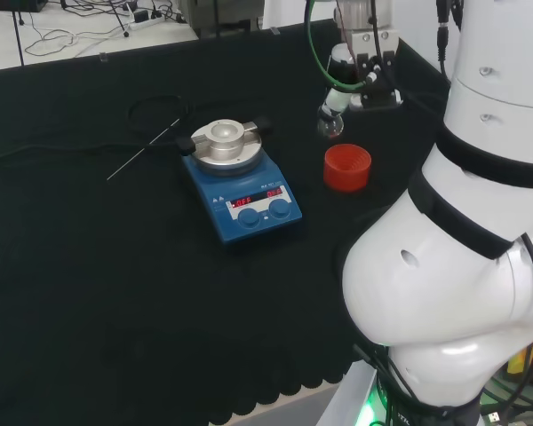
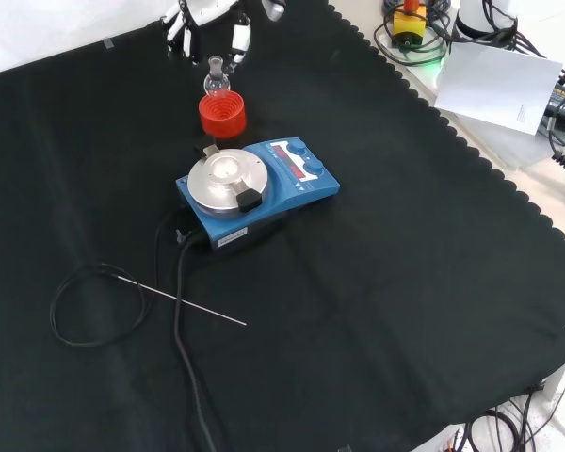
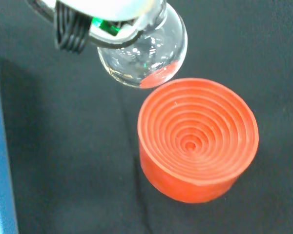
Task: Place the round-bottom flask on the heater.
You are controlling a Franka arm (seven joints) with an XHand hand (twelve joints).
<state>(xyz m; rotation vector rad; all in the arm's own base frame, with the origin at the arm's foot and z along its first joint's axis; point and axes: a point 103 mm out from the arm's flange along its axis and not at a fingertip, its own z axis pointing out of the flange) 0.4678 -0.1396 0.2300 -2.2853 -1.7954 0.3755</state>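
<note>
In the head view the blue heater [image 1: 241,184] sits mid-cloth with its plate bare, the empty red stand [image 1: 347,168] right of it, and above the stand the hand [image 1: 366,62] pinches the clear flask [image 1: 330,123] aloft.

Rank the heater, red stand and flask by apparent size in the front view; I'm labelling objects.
1. heater
2. red stand
3. flask, smallest, though it sits farther from the camera, partly behind the stand.

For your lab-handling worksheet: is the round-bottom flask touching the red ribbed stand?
Apart. In the head view the round-bottom flask, held by the hand, hangs above the red ribbed stand with black cloth between them.
</note>
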